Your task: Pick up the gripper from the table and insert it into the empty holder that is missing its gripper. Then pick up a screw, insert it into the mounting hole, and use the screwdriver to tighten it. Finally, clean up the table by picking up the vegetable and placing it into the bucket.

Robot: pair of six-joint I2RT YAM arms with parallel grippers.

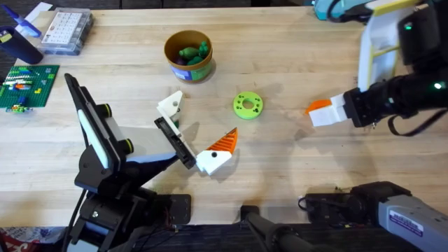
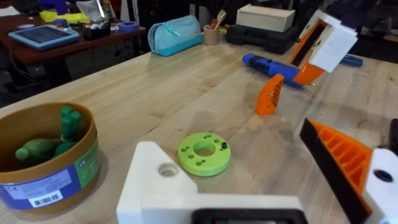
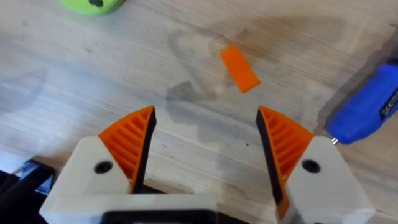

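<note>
Both claws spread wide and empty over the table [image 1: 294,150].

The left gripper [image 1: 198,133] hovers near the bucket [image 1: 187,56], which holds green vegetables [image 1: 194,52], half hidden by its wall. The green disc [image 1: 248,105] lies between the arms. The right gripper [image 3: 205,146] hangs above a small orange piece [image 3: 239,68]; beside it a blue tool [image 3: 367,109] is cut off.

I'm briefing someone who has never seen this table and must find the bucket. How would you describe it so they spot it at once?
Start at the pale wooden table and look toward its far edge, left of centre. There stands the bucket, a small round tan-brown cup holding green vegetable pieces. Its nearest round neighbour, the green disc, is flat and has holes, whereas the bucket is upright and hollow.
</note>
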